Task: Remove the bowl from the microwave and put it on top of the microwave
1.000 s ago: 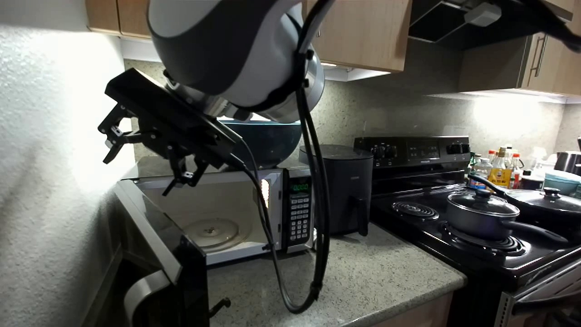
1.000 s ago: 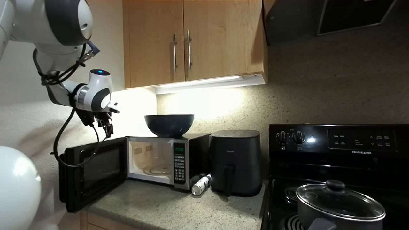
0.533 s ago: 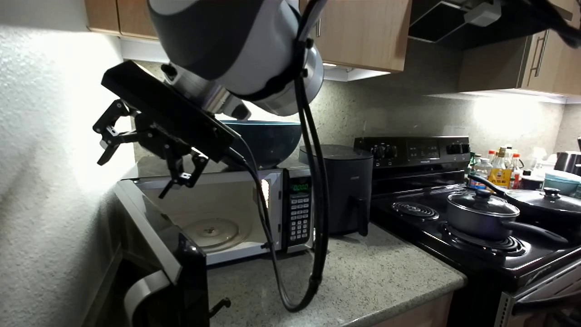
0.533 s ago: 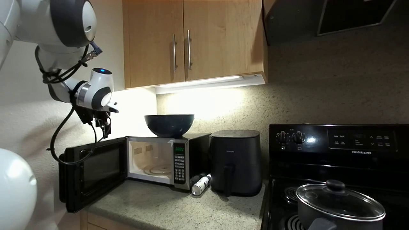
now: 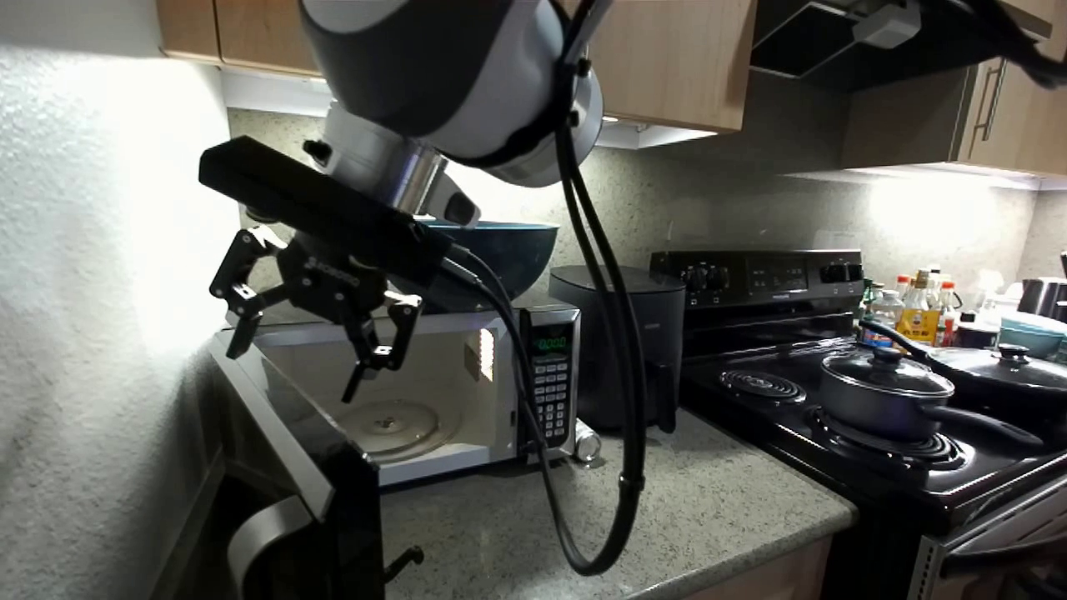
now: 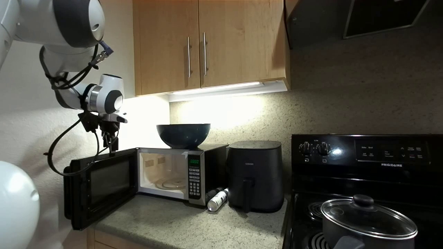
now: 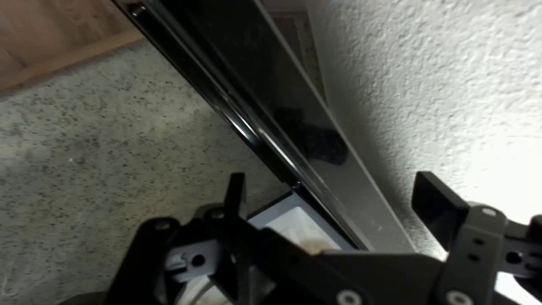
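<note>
Wall cabinets [image 6: 238,45]: long cabinet handles [image 6: 205,53] show in an exterior view.
Stove [image 5: 708,358]: black, beside the speckled counter [image 6: 166,221]; an exterior view takes in bottles [image 5: 917,312] past it.
Robot arm [image 5: 433,75]: looms close in an exterior view; an exterior view takes in a higher joint [image 6: 76,20].
Microwave [image 6: 216,169]: on the counter, green display [image 6: 194,161] lit; both exterior views show the glass turntable [image 5: 388,423] inside.
Microwave door [image 6: 81,190]: swung open; an exterior view faces its dark inner window [image 6: 112,181], an exterior view gives its curved door handle [image 5: 262,533], and the wrist view looks down on its edge [image 7: 343,186] beside the textured wall [image 7: 444,84].
Black appliance [image 6: 256,176]: upright between microwave and stove; in an exterior view hanging cables [image 5: 631,483] cross before it.
Bowl [image 6: 183,136]: upright on top of the microwave; unobstructed in an exterior view, while the arm hides part of the bowl [image 5: 521,250] in an exterior view.
Saucepan [image 5: 884,408]: glass-lidded, on the stove; an exterior view adds a second lidded pan [image 5: 1013,371].
Gripper [image 5: 293,367]: spread wide, holding nothing, over the door; the wrist view shows its fingers [image 7: 436,203] well apart, the door edge crossing between them, contact uncertain.
White cylinder [image 6: 218,200]: lying beside the microwave; an exterior view shows its label, an exterior view only its round end [image 5: 587,443].
</note>
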You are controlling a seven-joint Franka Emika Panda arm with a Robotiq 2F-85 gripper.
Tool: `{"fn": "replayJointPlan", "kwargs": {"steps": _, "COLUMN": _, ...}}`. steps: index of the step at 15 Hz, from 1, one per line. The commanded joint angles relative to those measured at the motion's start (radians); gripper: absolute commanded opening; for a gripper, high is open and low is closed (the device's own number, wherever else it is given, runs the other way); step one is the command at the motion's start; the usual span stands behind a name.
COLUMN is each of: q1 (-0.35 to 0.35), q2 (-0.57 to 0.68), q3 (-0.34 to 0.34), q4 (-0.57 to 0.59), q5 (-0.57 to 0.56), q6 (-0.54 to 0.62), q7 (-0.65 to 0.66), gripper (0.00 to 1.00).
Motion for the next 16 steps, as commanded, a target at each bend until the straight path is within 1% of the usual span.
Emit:
{"fn": "replayJointPlan", "kwargs": {"steps": 1, "q1": -0.004, "q2": -0.045, "q3": 0.007, "q4": -0.017, "q5": -0.065, "q6": -0.095, "q7": 0.113, "gripper": 1.0}}
{"fn": "replayJointPlan", "kwargs": {"steps": 5, "q1": -0.002, "q2": -0.04, "q3": 0.015, "q4": 0.005, "q5": -0.112, "q6": -0.155, "q7": 0.193, "gripper": 1.0}}
{"fn": "replayJointPlan", "kwargs": {"steps": 7, "q1": -0.001, "q2": -0.024, "q3": 0.019, "q4": 0.021, "q5": -0.134, "q6": -0.204, "q7": 0.224, "gripper": 1.0}}
{"fn": "replayJointPlan", "kwargs": {"steps": 11, "q1": -0.008, "q2": 0.017, "q3": 0.032, "q4": 0.063, "q5": -0.143, "q6": -0.318, "q7": 0.225, "gripper": 1.0}}
{"fn": "replayJointPlan", "kwargs": {"steps": 13, "q1": -0.014, "q2": 0.029, "q3": 0.039, "q4": 0.083, "q5": -0.131, "q6": -0.302, "q7": 0.194, "gripper": 1.0}}
{"fn": "replayJointPlan", "kwargs": {"steps": 14, "q1": -0.023, "q2": 0.027, "q3": 0.047, "q4": 0.072, "q5": -0.119, "q6": -0.233, "q7": 0.149, "gripper": 1.0}}
{"fn": "replayJointPlan", "kwargs": {"steps": 16, "q1": -0.05, "q2": 0.041, "q3": 0.076, "q4": 0.091, "q5": -0.069, "q6": -0.222, "q7": 0.023, "gripper": 1.0}}
